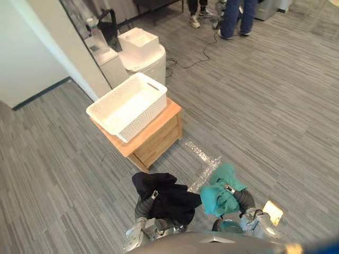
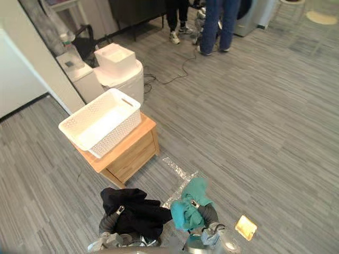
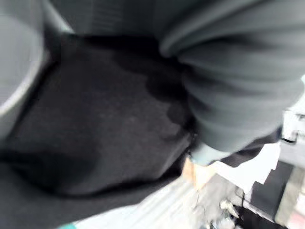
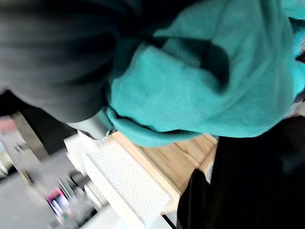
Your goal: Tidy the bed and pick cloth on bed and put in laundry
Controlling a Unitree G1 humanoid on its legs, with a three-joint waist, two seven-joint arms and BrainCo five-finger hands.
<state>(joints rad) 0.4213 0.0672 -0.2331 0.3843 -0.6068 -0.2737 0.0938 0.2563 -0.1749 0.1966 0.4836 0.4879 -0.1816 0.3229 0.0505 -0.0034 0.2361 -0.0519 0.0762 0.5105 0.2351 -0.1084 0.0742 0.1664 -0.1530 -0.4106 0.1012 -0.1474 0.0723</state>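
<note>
A white perforated basket sits on a low wooden cabinet, covering most of its top and overhanging its far-left edge. Nearer the robot, the left hand is raised above the grey floor, with a black cloth bunched over and around it; its grip is closed on the fabric. Just beside it, touching the black cloth, a teal cloth is heaped over the right hand, which likewise grips it. Both cloths are off the floor, well apart from the basket. A person's legs stand far off.
</note>
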